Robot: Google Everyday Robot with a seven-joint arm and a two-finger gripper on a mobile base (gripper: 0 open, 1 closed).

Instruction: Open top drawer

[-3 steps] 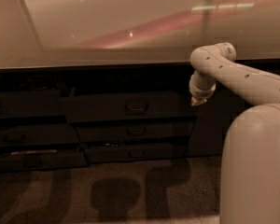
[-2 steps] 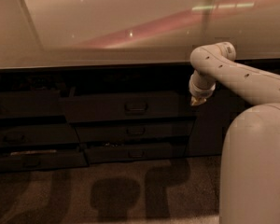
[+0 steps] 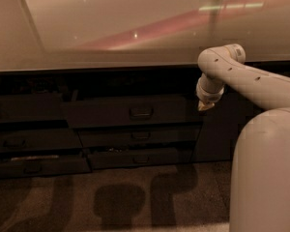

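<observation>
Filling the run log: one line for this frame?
task: open top drawer | gripper: at drawer's right end, away from handle | contact: cannot tell

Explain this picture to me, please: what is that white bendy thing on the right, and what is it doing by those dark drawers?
The white shape is a robot's arm, reaching out from its rounded body in the right foreground. There is one camera; it looks past that body toward a dark cabinet under a pale countertop. At the arm's tip is the gripper, the part that grasps. It hangs by the right end of the top drawer, the widest front, well away from the small handle in its middle. It holds nothing that I can see. Two shallower drawers sit below.
</observation>
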